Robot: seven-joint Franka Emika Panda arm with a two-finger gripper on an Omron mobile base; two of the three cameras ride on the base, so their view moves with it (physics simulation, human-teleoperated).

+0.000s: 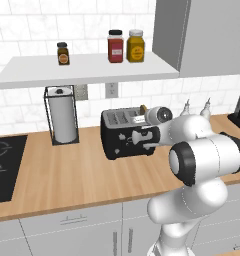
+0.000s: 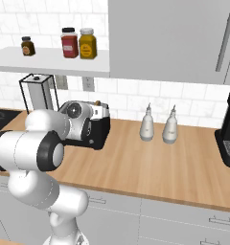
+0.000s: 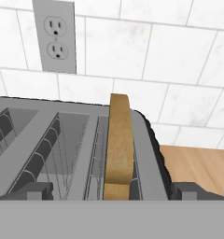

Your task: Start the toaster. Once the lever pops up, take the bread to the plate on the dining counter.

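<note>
The black toaster (image 1: 123, 134) stands on the wall counter (image 1: 67, 175), against the tiled wall. A tan slice of bread (image 3: 118, 144) stands upright in its rightmost slot (image 3: 97, 158), sticking well above the top; it also shows as a small tan tip (image 1: 143, 108). My gripper (image 3: 113, 191) is open at the toaster's front right end, level with its top. One fingertip (image 3: 32, 190) sits on each side of the bread's slot and neither touches the slice. The toaster (image 2: 100, 130) is partly hidden behind my arm. The plate and the dining counter are out of view.
A paper towel roll (image 1: 62, 117) in a wire stand is left of the toaster, with a black cooktop (image 1: 2, 165) beyond it. Two white bottles (image 2: 159, 125) and a black coffee machine (image 2: 229, 134) stand to the right. A shelf (image 1: 87, 70) with jars hangs above, and an outlet (image 3: 55, 35) is on the wall.
</note>
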